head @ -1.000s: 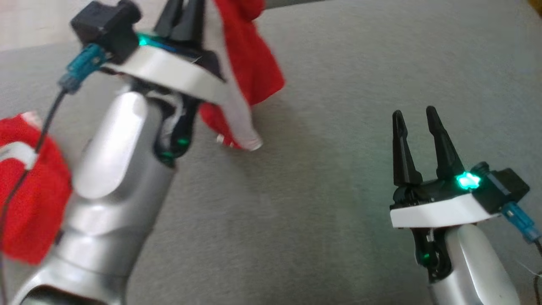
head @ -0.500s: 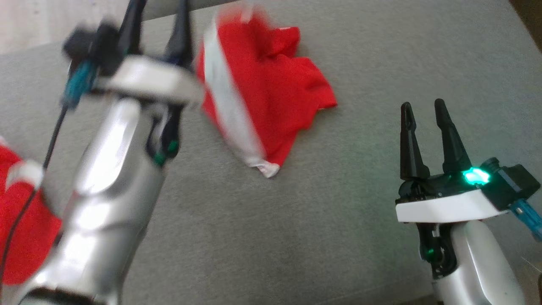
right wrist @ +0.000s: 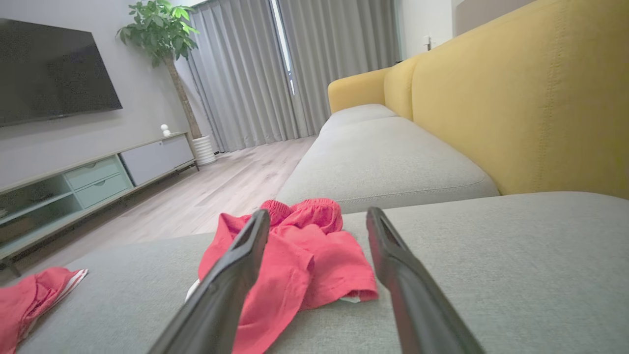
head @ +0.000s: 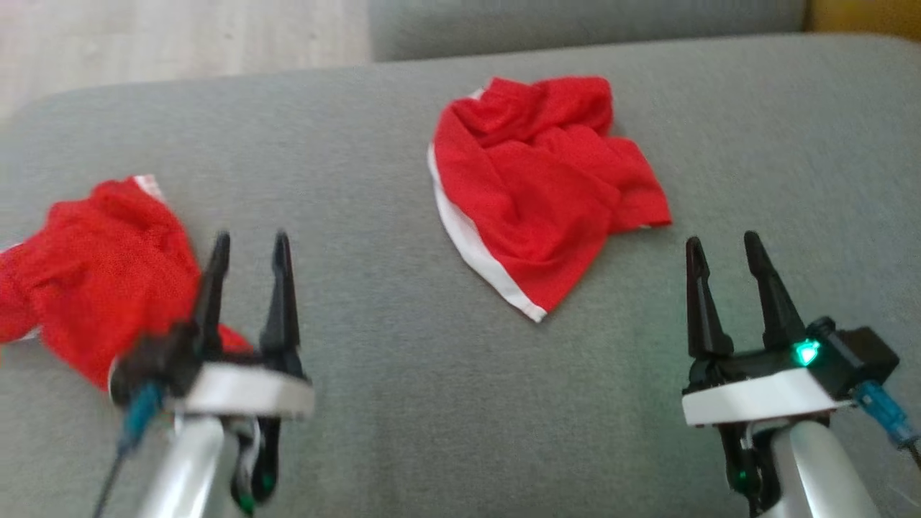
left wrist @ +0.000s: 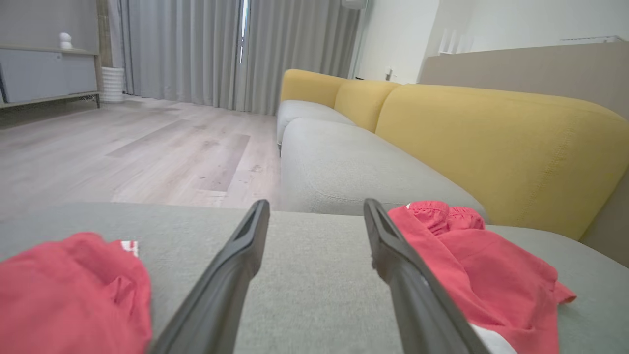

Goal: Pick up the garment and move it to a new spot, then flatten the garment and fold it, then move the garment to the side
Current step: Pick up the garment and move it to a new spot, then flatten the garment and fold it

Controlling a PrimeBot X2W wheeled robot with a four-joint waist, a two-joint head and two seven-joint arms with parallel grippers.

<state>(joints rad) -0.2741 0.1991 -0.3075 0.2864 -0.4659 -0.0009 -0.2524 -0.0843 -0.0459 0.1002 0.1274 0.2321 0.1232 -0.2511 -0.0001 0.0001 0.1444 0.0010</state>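
Grey sofa cushion [head: 403, 403] carries the garment [head: 540, 194], crumpled near its far edge. Left claw [head: 251, 237] and right claw [head: 722, 239] stand apart, empty. Flattening, folding and moving aside remain for you.

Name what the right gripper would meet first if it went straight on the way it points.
Likely the red garment lying just ahead; depth is unclear, so it might only graze its edge.
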